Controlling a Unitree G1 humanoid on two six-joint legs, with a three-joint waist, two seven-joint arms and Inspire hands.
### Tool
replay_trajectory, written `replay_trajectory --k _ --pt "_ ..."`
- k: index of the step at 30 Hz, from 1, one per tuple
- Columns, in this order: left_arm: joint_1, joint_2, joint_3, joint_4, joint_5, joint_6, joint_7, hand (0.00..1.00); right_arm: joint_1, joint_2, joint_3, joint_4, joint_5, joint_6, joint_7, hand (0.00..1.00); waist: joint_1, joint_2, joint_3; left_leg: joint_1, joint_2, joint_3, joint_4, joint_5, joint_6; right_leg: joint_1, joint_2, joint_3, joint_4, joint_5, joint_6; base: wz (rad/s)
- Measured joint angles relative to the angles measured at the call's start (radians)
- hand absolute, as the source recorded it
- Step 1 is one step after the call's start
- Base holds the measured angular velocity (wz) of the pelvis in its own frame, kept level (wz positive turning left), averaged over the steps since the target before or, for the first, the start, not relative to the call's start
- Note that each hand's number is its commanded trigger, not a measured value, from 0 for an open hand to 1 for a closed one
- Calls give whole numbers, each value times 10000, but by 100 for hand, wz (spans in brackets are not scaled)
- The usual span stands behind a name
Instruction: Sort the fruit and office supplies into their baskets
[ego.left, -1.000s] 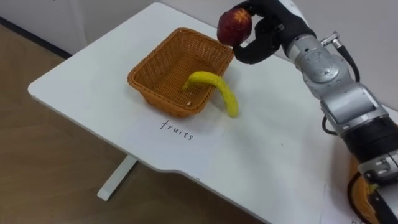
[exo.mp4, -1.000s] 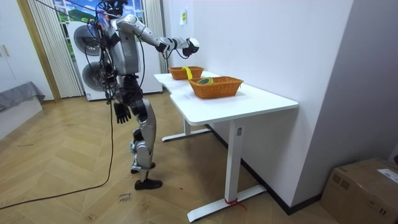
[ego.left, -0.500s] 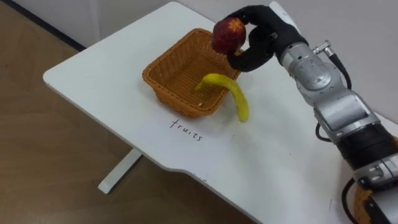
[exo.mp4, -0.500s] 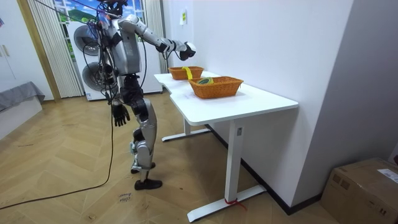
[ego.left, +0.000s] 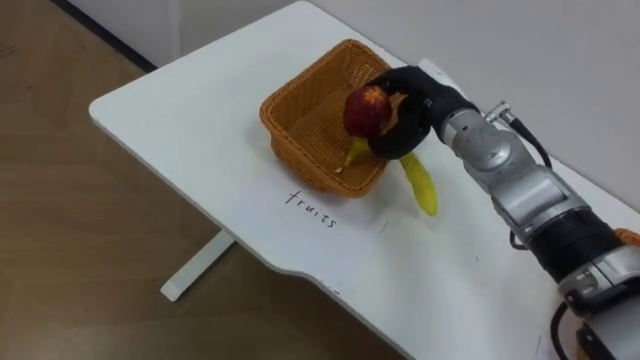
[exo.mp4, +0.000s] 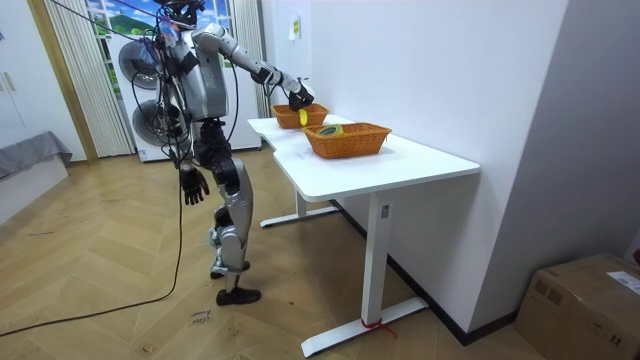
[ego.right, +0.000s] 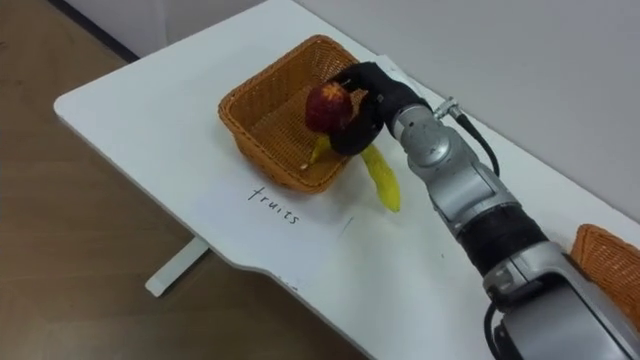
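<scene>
My right hand (ego.left: 408, 108) (ego.right: 365, 100) is curled round a red apple (ego.left: 365, 108) (ego.right: 328, 106) and holds it low over the wicker fruit basket (ego.left: 305, 105) (ego.right: 262, 105). A yellow banana (ego.left: 418, 183) (ego.right: 378, 178) hangs over the basket's near right rim, its middle hidden under the hand. The word "fruits" (ego.left: 311, 208) is written on a white sheet of paper on the table (ego.left: 200, 110) in front of the basket. In the room view I stand at the table's far end, right arm stretched to the far basket (exo.mp4: 299, 117), left hand (exo.mp4: 194, 183) hanging by my thigh with relaxed fingers.
A second wicker basket (ego.right: 608, 258) (exo.mp4: 347, 138) stands further right on the table, holding some yellow things. The table's left and front edges lie close to the fruit basket, with wooden floor (ego.left: 80, 250) below. A white wall runs behind the table.
My right hand has come down and towards me with the apple, from above the basket's far rim to just over its inside. The camera has shifted too.
</scene>
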Motion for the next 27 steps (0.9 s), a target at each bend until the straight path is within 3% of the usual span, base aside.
replay_trajectory --k 6,13,27 --pt "-10 50 -57 -170 -16 -42 9 0 -5 -2 -1 296 1 -85 33 0 76 57 43 -182 -21 -57 154 -27 21 -70 -32 -49 -27 -5 8 3" --pt "-15 205 -178 -165 -15 -40 25 0 -44 -2 -3 291 4 -216 23 0 96 66 49 -208 -27 -32 150 -25 21 -74 -23 -1 -122 -4 7 -1" --pt "-10 195 -166 -158 66 -33 -145 0 -45 -3 -17 251 -381 -317 202 0 98 81 56 -168 -15 -29 148 -25 22 -27 -11 31 -147 -4 7 0"
